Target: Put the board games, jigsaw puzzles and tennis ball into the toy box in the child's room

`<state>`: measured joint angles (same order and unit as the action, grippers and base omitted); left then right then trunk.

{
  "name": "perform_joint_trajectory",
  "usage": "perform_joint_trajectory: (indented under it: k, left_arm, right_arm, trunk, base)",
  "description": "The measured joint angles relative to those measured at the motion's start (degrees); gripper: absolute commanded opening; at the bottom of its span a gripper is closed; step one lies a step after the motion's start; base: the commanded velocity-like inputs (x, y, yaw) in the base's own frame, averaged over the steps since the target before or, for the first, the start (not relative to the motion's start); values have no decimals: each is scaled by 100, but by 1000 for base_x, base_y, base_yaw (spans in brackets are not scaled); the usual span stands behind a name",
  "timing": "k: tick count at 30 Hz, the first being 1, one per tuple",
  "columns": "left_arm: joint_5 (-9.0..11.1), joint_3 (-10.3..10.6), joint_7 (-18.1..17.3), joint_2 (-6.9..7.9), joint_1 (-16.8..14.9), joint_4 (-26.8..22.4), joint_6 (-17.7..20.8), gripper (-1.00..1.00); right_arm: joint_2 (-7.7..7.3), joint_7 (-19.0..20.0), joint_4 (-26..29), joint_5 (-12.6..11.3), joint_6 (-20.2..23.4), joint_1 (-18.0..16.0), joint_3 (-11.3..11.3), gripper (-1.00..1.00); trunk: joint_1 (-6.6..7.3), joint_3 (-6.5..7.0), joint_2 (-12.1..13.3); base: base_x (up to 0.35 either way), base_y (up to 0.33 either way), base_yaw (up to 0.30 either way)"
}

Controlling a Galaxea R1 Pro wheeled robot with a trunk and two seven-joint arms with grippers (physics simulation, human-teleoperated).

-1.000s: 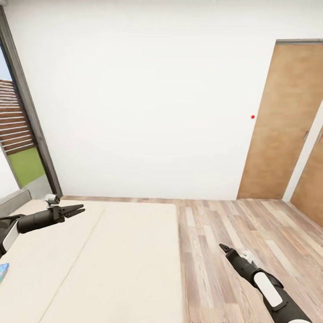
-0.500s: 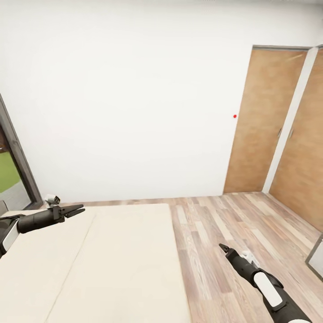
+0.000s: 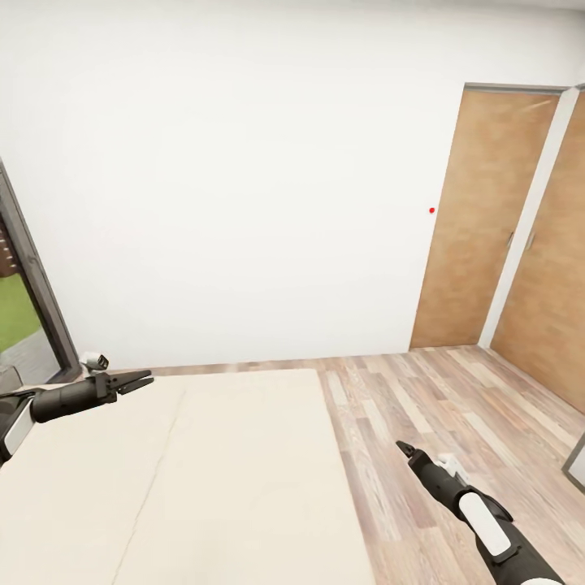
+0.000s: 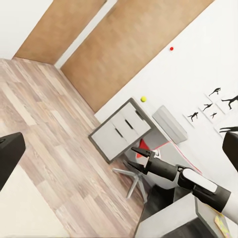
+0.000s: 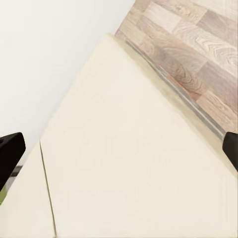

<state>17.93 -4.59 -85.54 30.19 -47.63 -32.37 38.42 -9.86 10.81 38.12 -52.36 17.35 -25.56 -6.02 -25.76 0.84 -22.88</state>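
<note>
Beige bed [image 3: 203, 479] below a white wall; left gripper [image 3: 140, 380] hovers over the mattress, fingers spread and empty. Right gripper [image 3: 402, 447], also parted, hangs above wood floor [image 3: 455, 406].

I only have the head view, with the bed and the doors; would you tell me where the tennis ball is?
Observer: The left wrist view shows the tennis ball on top of the table, close to the wall.
Operator: And the toy box?
Observer: The toy box sits on that same table, further along from the ball.
Operator: Is my right gripper open?
Observer: Yes, the right gripper has its fingers spread with nothing between them.
</note>
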Motion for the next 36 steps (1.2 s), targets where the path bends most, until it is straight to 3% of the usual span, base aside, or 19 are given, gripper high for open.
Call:
perform_joint_trajectory:
  k: [17, 36]
  left_arm:
    - [5, 1, 2, 4, 2, 0, 0, 100]
    - [0, 1, 0, -6, 0, 0, 0, 100]
  right_arm:
    - [7, -7, 1, 10, 1, -1, 33, 100]
    - [7, -27, 0, 10, -136, 0, 42, 100]
  trunk:
    - [0, 0, 0]
    - [0, 0, 0]
  base:
    - [0, 222, 174]
    - [0, 221, 12]
